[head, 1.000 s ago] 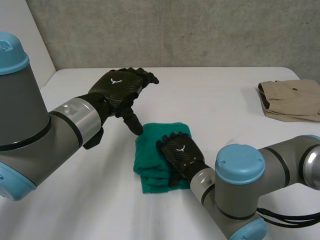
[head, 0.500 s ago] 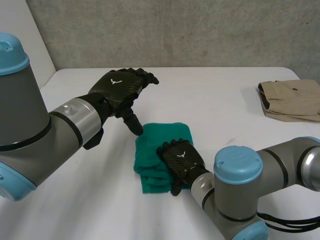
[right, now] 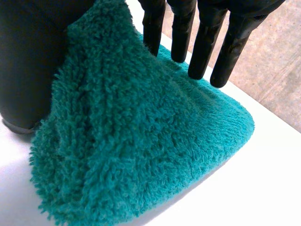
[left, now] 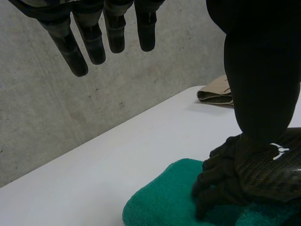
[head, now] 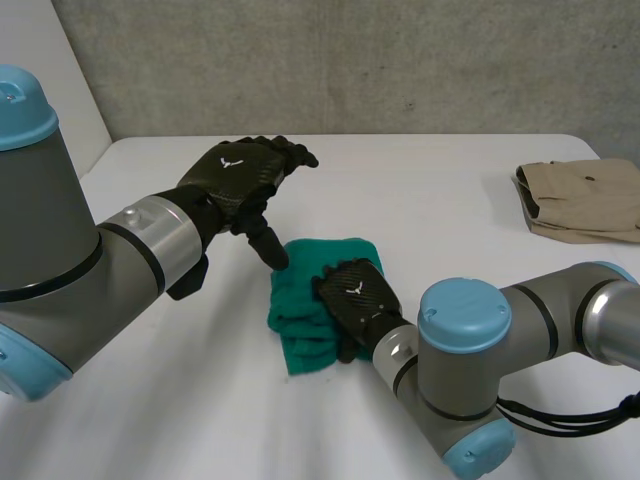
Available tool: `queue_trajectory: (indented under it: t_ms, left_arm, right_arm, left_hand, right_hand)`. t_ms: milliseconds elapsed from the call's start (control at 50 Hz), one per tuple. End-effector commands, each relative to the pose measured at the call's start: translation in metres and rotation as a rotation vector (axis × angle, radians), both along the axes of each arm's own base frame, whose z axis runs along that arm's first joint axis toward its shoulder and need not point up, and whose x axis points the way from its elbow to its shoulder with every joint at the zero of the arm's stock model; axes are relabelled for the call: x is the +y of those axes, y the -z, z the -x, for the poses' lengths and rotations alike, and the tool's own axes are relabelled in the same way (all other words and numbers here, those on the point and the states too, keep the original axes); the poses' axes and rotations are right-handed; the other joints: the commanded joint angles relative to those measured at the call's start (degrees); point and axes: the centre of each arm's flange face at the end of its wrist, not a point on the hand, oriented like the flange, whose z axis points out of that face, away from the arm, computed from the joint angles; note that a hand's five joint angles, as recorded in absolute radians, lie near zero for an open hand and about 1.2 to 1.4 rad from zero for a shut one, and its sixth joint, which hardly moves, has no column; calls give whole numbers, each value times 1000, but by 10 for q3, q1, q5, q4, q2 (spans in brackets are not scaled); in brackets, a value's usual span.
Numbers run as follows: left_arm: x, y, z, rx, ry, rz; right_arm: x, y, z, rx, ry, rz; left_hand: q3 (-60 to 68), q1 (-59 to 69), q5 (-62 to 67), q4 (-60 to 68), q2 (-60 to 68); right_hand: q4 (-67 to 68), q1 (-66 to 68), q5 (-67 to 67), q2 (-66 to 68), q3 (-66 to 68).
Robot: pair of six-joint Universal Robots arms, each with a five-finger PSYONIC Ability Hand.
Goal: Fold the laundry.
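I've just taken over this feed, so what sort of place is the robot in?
Probably a lab or test room, not a home: bare concrete wall, plain white table, only a green towel and a folded tan garment laid out.

No words, numbers or labels readable anywhere, one small white winged emblem (head: 233, 161) printed on the back of the left hand (head: 245, 182), a matching white mark (head: 356, 288) on the back of the right hand (head: 366, 308)

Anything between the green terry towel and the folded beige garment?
No: head view shows bare white table between the green terry towel and folded beige garment.
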Motion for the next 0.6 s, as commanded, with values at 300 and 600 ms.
queue_trajectory:
  t_ms: [300,600]
  left_arm:
    - [2,-4,0,5,1,9]
    - [1,-3,-1,4,0,7]
  right_arm:
    - [-37,-31,14,-26,37,77]
    - [-150,-47,117,247,95,335]
  left_hand:
    - [6,-8,14,10,11]
    - [6,-8,14,10,11]
  right_hand:
    - [537,574,559,545,536]
    - [537,574,559,545,536]
